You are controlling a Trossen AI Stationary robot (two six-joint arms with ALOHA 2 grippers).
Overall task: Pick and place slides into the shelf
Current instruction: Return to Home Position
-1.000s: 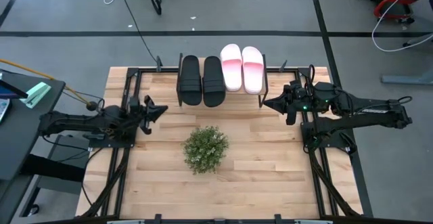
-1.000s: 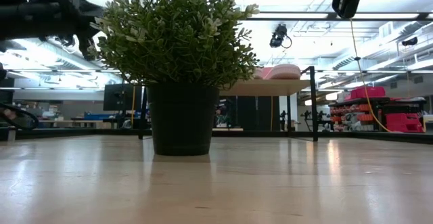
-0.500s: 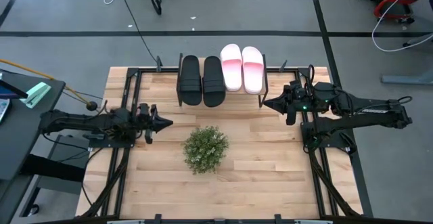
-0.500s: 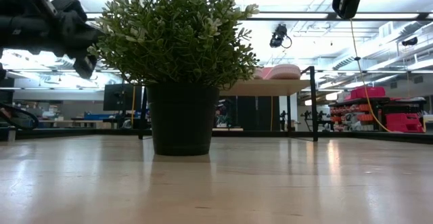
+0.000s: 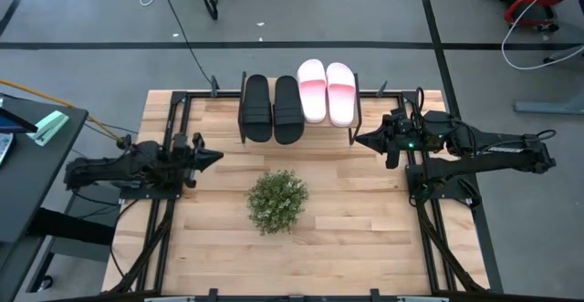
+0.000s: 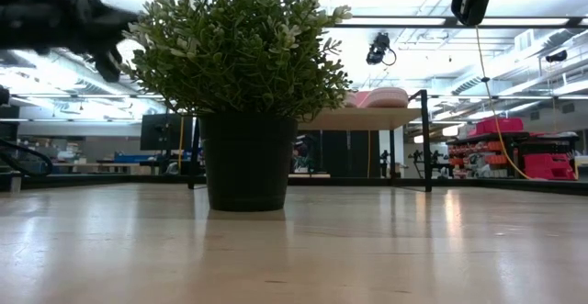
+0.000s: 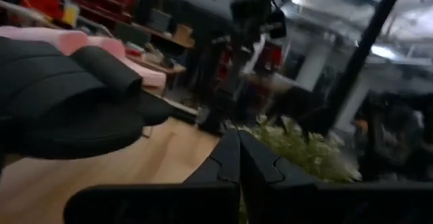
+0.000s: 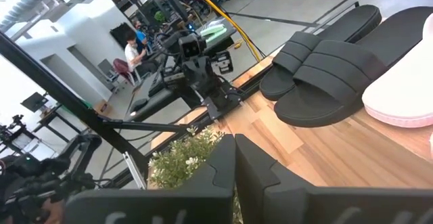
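**Hovering empty-clawed, four slides lying on the shelf**

Holding both arms above the table (image 5: 365, 238), one at each side.

- My left claw (image 5: 213, 156) is hanging over the wood on my left, tip pointing toward the middle. It is sitting between the shelf's near corner and the potted plant (image 5: 276, 201), touching neither. In the left wrist view its two fingers are pressing tip to tip, with nothing between them.
- My right claw (image 5: 358, 140) is hovering just beside the shelf's leg on my right, also pointing inward. Its fingers are meeting the same way, with nothing pinched.
- The shelf (image 6: 367, 118) is standing at the table edge that runs along the top of the high view, beyond the plant.
- All four slides are lying on it side by side, soles down and straps up. From my left to my right they are the first black slide (image 5: 256, 108), second black slide (image 5: 287, 109), first pink slide (image 5: 312, 90) and second pink slide (image 5: 341, 93).
- The black two are touching each other, and so are the pink two. The black pair is lying a little closer to the plant, and the pink pair is reaching further the other way.
- In the low view the plant is filling the middle and hiding much of the shelf. Only the pink pair is showing on the board, to the plant's right.
- In the right wrist view the black pair is showing close up on the board, with the edge of a pink slide beside it. A person (image 8: 132, 49) in a white top is showing far off in the room.
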